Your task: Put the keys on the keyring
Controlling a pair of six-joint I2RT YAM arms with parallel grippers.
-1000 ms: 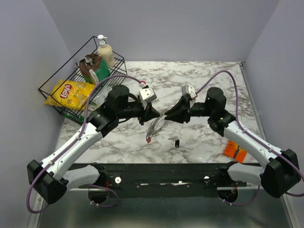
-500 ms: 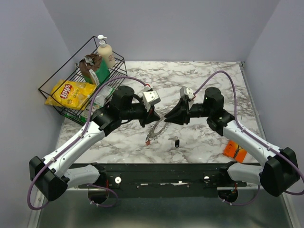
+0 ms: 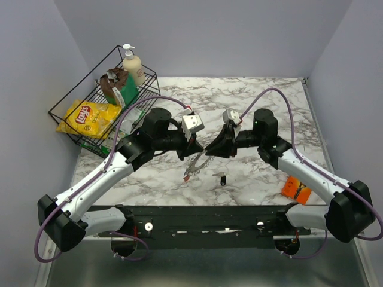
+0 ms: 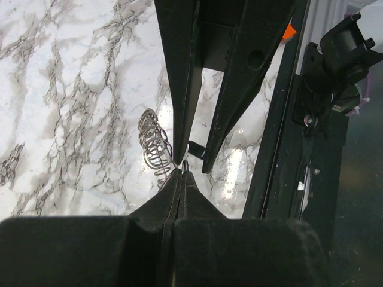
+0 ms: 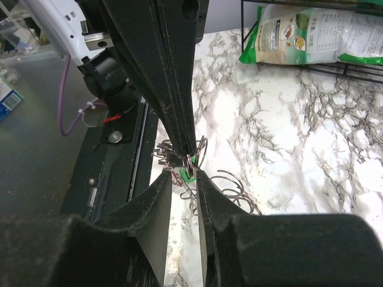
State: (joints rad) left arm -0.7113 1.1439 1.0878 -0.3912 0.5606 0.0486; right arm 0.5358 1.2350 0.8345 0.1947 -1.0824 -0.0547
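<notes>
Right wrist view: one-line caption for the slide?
Left gripper, shut, pinches the keyring above the marble table while the right gripper, fingers parted, brackets the keyring's end.

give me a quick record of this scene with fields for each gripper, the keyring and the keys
left gripper: shut on the keyring
right gripper: jaws narrowly apart, keyring's end between them, grip unclear
red key: at the keyring's lower end
black key: loose on the table, off the ring
orange piece: table's near right edge
</notes>
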